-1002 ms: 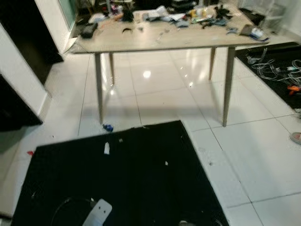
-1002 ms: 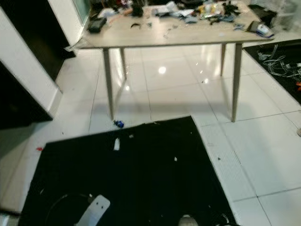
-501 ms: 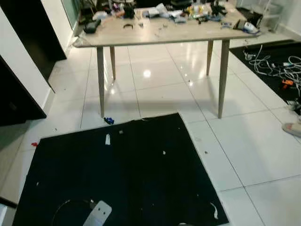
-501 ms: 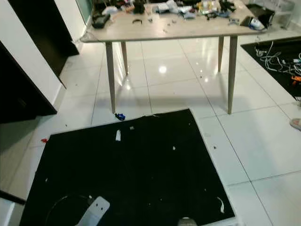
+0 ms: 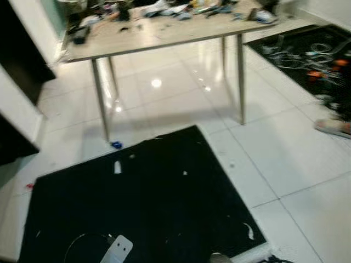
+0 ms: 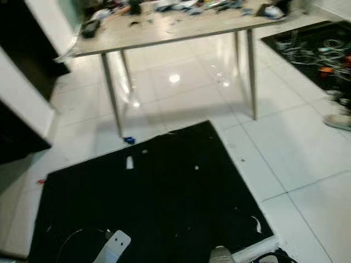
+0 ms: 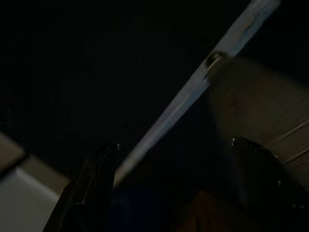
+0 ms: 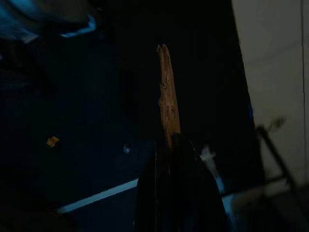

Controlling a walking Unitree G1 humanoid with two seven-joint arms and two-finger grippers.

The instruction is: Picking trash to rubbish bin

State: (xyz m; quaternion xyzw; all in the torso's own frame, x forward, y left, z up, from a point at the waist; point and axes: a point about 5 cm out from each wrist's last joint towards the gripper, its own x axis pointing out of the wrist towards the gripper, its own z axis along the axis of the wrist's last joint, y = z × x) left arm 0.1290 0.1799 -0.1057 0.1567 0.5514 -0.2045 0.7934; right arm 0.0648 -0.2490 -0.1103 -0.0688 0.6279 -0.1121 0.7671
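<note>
My right gripper (image 8: 169, 145) is pinched on a thin brown stick (image 8: 167, 96) that juts straight out past the fingertips, long axis in line with the fingers. I see no bin yet, so I judge carrying it comes next. More scraps lie ahead on the black mat (image 5: 148, 203), the white scrap (image 5: 117, 167) nearest my left gripper (image 7: 174, 188), whose fingers are spread

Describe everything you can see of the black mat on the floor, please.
The black mat is a large, roughly square sheet lying flat on the white tiled floor, roughly in line with the tile lines. Its far corner reaches toward the table. Small white scraps are scattered over it, and a small blue piece lies on the tiles just off its far edge.
</note>
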